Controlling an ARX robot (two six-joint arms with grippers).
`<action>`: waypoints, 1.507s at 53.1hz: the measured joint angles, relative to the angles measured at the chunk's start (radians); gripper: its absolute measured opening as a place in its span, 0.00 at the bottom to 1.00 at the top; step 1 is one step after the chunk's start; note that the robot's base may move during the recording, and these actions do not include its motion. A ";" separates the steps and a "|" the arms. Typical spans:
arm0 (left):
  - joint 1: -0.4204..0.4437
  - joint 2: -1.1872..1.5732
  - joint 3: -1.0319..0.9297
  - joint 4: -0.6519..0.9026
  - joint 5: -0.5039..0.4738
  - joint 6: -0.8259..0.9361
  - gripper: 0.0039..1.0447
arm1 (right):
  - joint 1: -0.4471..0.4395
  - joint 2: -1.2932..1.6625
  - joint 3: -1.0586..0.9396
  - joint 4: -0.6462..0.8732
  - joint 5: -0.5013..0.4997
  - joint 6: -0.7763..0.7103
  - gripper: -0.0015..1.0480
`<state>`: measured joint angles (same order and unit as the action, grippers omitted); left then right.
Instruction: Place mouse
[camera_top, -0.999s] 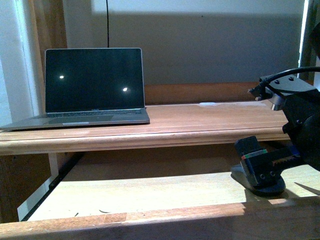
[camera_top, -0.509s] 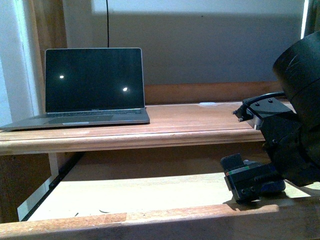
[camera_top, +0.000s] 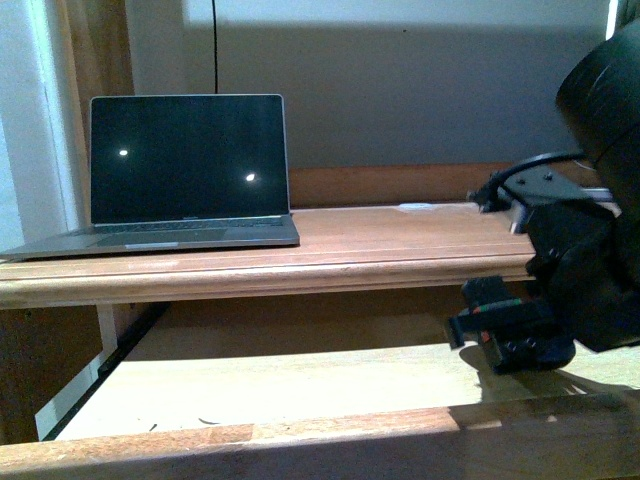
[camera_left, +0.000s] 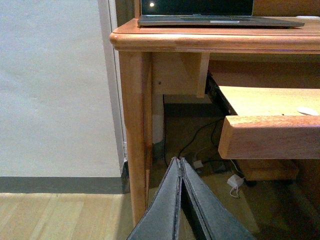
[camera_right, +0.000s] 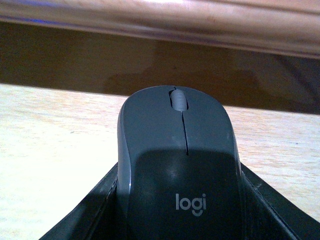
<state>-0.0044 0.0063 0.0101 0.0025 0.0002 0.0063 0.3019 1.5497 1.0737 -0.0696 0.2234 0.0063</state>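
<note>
The mouse (camera_right: 177, 150) is dark grey with a scroll wheel and a "logi" mark. It sits between my right gripper's black fingers (camera_right: 95, 212), nose toward the desk's edge, above the pale pull-out tray (camera_right: 50, 150). In the front view my right gripper (camera_top: 505, 335) hangs a little above the tray (camera_top: 280, 385) at the right, under the desk top; the mouse blends into its dark bulk there. My left gripper (camera_left: 179, 161) is shut and empty, low beside the desk's leg (camera_left: 136, 125), and out of the front view.
An open laptop (camera_top: 190, 170) with a dark screen stands on the desk top (camera_top: 400, 240) at the left. The tray's front rail (camera_top: 300, 440) runs across the foreground. Cables and a white adapter (camera_left: 234, 181) lie on the floor under the desk.
My right gripper dropped onto the mouse on the tray, shut on it, and has now lifted it a little. The left arm's motion cannot be judged.
</note>
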 joint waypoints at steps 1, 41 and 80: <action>0.000 0.000 0.000 0.000 0.000 0.000 0.02 | 0.000 -0.019 0.000 -0.012 -0.011 0.000 0.53; 0.000 0.000 0.000 -0.001 0.000 -0.002 0.81 | 0.131 0.457 0.863 -0.235 0.306 0.005 0.53; 0.000 0.000 0.000 -0.001 0.000 -0.001 0.93 | 0.076 0.452 0.716 0.121 0.259 0.056 0.93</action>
<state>-0.0044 0.0063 0.0101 0.0013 0.0002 0.0051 0.3775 2.0018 1.7893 0.0513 0.4820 0.0620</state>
